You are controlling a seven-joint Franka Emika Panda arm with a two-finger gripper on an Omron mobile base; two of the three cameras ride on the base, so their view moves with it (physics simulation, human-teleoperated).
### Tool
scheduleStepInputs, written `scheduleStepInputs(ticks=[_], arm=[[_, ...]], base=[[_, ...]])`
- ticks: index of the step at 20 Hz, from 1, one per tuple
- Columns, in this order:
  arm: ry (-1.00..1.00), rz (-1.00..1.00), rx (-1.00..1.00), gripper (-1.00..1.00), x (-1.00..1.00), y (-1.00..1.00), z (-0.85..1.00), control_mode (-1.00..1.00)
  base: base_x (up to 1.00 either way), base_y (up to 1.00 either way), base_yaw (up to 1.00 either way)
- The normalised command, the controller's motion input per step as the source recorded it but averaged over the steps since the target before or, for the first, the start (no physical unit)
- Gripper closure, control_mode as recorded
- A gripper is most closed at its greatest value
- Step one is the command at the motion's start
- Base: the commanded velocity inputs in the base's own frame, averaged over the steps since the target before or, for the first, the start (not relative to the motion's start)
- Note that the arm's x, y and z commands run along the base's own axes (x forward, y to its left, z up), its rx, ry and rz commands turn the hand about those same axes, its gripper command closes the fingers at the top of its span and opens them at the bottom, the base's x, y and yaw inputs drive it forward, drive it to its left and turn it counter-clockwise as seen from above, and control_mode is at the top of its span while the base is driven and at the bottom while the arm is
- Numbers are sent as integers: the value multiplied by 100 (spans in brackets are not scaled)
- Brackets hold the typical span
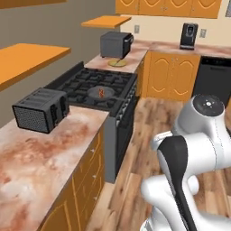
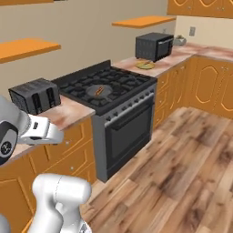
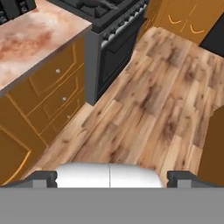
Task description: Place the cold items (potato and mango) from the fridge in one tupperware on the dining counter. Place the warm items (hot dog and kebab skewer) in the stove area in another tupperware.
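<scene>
— From where do the two base views look?
— From behind the arm, left and right, forward and down on the stove [image 1: 97, 92] [image 2: 107, 88], toaster [image 1: 40, 109] [image 2: 35, 95] and microwave [image 1: 116, 44] [image 2: 154, 46].
— And the hand view?
— Downward onto wooden floor [image 3: 148, 109], with the stove's front [image 3: 111, 48] and counter [image 3: 35, 39] at its upper left.

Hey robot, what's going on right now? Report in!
Pincer open, empty, pointed at the wood floor. Pan on the stove holds something reddish, likely a warm item, untouched. Toaster on the near counter; path looks free.
</scene>
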Motion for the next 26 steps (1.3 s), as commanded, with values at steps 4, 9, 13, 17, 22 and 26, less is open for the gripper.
scheduleStepInputs(ticks=[4,9,13,17,22,26], arm=[[0,0,0,-100,0,0,0,100],[0,0,0,-100,0,0,0,100],[0,0,0,-100,0,0,0,100],[0,0,0,-100,0,0,0,100],[0,0,0,-100,0,0,0,100],[0,0,0,-100,0,0,0,100]], base=[[100,-35,5],[100,-35,25],[94,-51,34],[83,-43,42],[41,-18,57],[35,-9,62]])
